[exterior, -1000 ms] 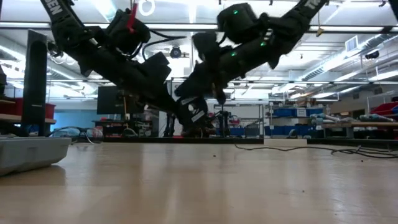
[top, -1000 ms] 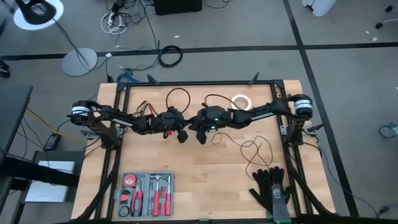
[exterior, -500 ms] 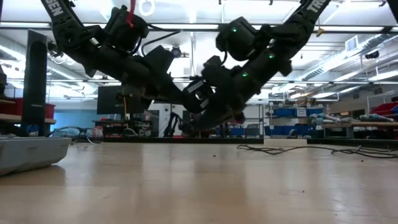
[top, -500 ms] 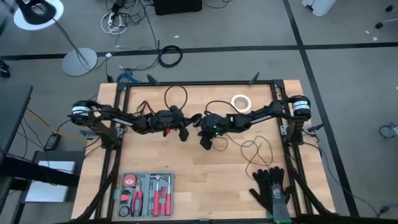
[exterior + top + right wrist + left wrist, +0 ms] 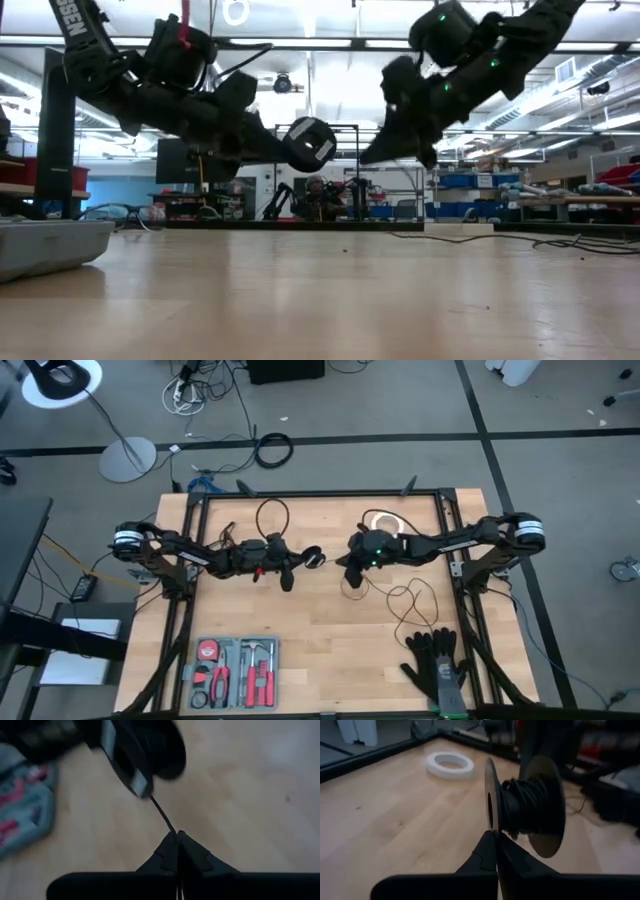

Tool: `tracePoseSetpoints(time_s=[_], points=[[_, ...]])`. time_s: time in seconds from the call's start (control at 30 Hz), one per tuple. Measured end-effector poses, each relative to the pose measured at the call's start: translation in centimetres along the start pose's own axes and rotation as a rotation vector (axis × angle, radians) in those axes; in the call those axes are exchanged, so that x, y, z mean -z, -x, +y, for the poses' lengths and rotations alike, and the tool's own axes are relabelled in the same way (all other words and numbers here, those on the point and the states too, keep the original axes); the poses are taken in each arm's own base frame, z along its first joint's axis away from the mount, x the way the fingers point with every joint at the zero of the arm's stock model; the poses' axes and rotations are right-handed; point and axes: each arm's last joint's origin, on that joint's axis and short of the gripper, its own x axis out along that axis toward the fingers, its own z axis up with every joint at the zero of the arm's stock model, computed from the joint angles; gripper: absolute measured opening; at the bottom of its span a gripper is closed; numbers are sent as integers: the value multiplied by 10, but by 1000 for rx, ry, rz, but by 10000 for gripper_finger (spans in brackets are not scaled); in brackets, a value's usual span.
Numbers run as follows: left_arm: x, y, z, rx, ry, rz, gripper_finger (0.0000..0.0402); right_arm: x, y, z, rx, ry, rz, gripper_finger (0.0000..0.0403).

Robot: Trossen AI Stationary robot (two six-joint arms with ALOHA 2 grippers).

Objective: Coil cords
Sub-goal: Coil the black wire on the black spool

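A pale wooden table [image 5: 300, 630], smooth and faintly grained, is framed by a dark rail. From nine o'clock the left arm is stretched toward the centre; from three o'clock the right arm is reached in to meet it, a small gap being left between them.

A grey tool tray [image 5: 236, 659] with red-handled tools is kept at seven o'clock and a pair of black gloves [image 5: 436, 663] at five o'clock, both well apart from the work. A flat white tape ring [image 5: 382, 520] is left at one o'clock, just beside the right arm.

The left gripper [image 5: 495, 840] is closed on the thin rim of a small round spool [image 5: 525, 807], held edge-on above the table, probably so that cord can be laid onto its core. Matte black cord [image 5: 162, 815] is already wound tightly between the two discs.

The right gripper [image 5: 176, 840] is pinched shut on that thin strand, drawn taut from the spool, apparently to keep tension. The rest is trailed in loose loops on the wood around four o'clock.
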Motion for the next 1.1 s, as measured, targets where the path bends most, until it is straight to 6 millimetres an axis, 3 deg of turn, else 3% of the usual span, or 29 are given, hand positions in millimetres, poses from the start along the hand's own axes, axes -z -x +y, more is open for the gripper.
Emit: tracePoseSetpoints(time_s=[0.2,0.4,0.67,1.1], points=[[9,1,3,-59,-54,88,0,-24,1,8,-79,23,-90,2],[16,2,4,-104,-83,154,0,-39,-15,14,-90,57,-99,4],[20,3,5,-126,-95,181,0,-19,-16,3,-3,25,150,4],[35,7,8,-108,-101,353,0,-2,-9,-6,81,1,352,5]])
